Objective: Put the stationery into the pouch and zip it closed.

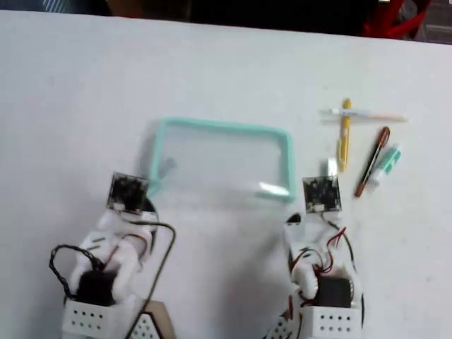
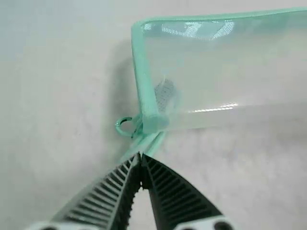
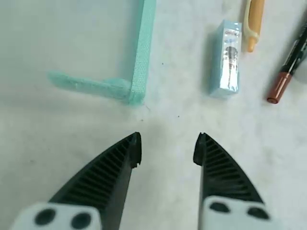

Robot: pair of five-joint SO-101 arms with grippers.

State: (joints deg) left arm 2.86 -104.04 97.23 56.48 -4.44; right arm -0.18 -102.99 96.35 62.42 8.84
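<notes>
Around the counter's (image 1: 70, 85) mid-depth, left of the middle, the left arm's (image 1: 106, 247) jaws are pinched tight on the green tab at the pouch's (image 1: 222, 126) near-left corner, beside the zip's ring pull (image 2: 123, 125). The see-through pouch lies flat mid-counter with no stationery seen inside. Right of the middle, the right arm (image 1: 321, 268) holds its jaws spread wide over bare counter, just beside the pouch's near-right corner. Toward the right edge lie a small blue box (image 3: 226, 57), a yellow pen (image 1: 345, 134), a white pen (image 1: 364, 114) and a brown marker (image 1: 372, 161). The step in hand looks like steadying the pouch for loading. Next, the right arm probably needs to close on the box, the nearest item.
</notes>
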